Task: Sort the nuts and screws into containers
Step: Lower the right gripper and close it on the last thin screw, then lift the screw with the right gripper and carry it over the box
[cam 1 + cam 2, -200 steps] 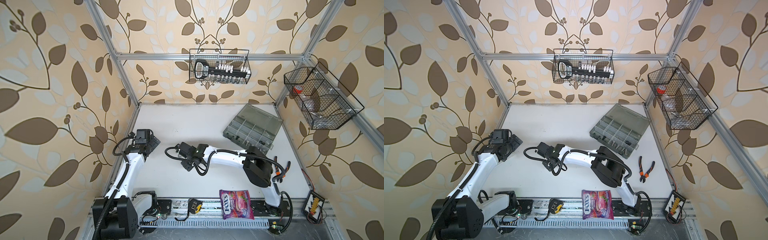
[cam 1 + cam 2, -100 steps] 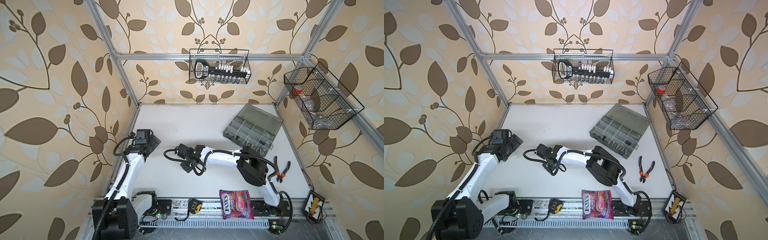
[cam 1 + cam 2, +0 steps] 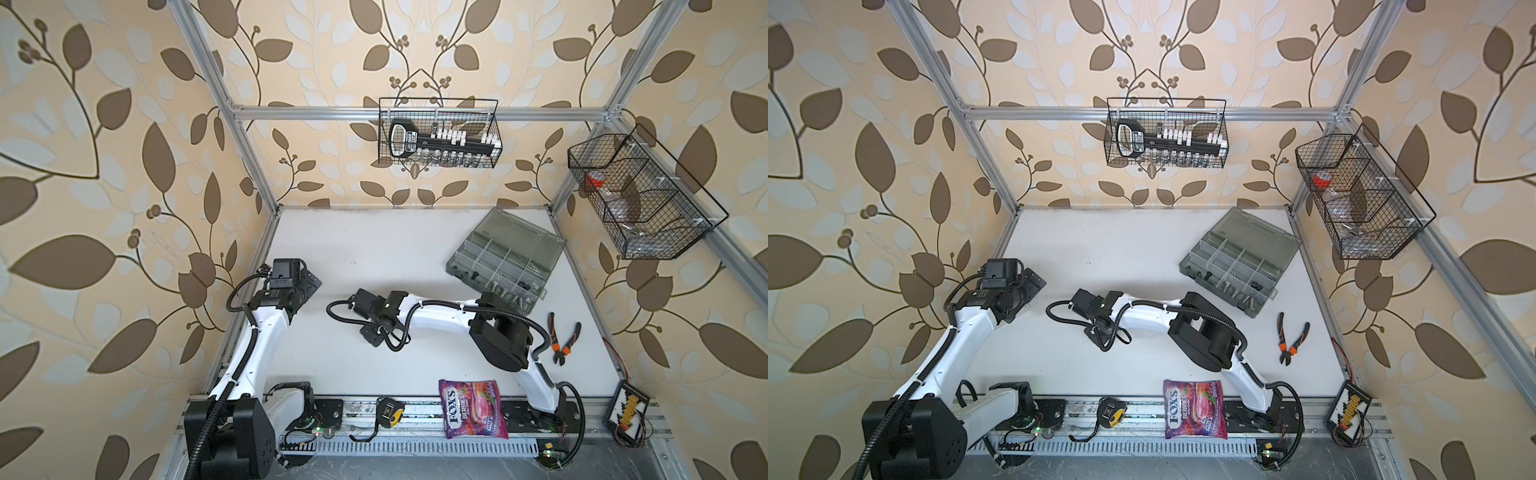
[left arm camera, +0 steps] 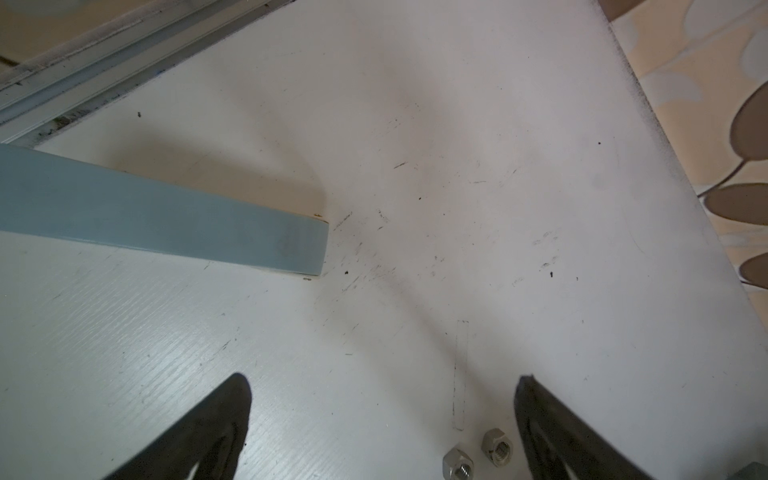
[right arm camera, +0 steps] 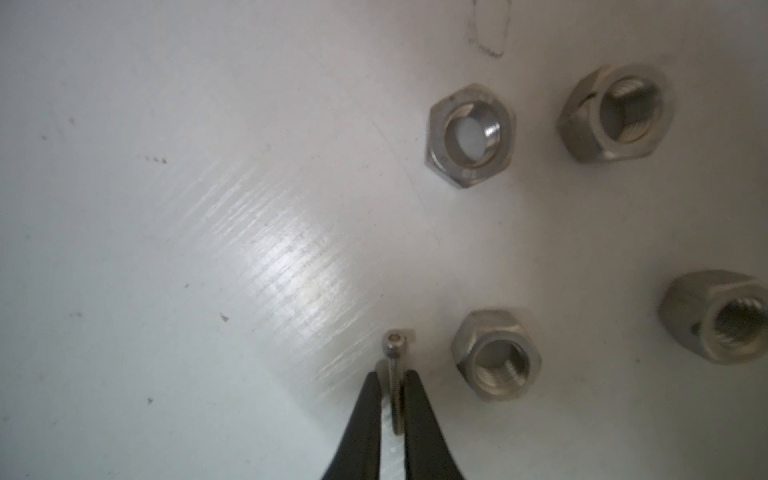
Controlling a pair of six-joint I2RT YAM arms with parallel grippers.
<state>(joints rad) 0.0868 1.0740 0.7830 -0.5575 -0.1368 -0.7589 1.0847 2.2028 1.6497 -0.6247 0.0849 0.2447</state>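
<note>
Right gripper (image 5: 392, 376) — fingers pinched on thin screw (image 5: 394, 353) lying on table (image 5: 166, 249), four silver nuts (image 5: 469, 135) beside. Right elbow (image 3: 498, 340) swung left since second ago; pliers (image 3: 561, 338) now uncovered. Left gripper (image 4: 382, 378) unmoved, fingers wide apart — two nuts near one finger. Box (image 3: 519, 235) well apart, back right.

Both top views: bright, even, diffuse light, with a strong wide-angle splay of the aluminium frame posts (image 3: 250, 158) toward the corners. Right wrist view: dimmer, with a streaked glare patch on the white desk (image 5: 291, 257). The silver hexagonal nuts (image 5: 469, 135) are soft and the thin silver screw (image 5: 394, 365) is blurred. Left wrist view: the grey-blue flat bar (image 4: 166, 224) casts a soft shadow, and the black jaws are out of focus.
</note>
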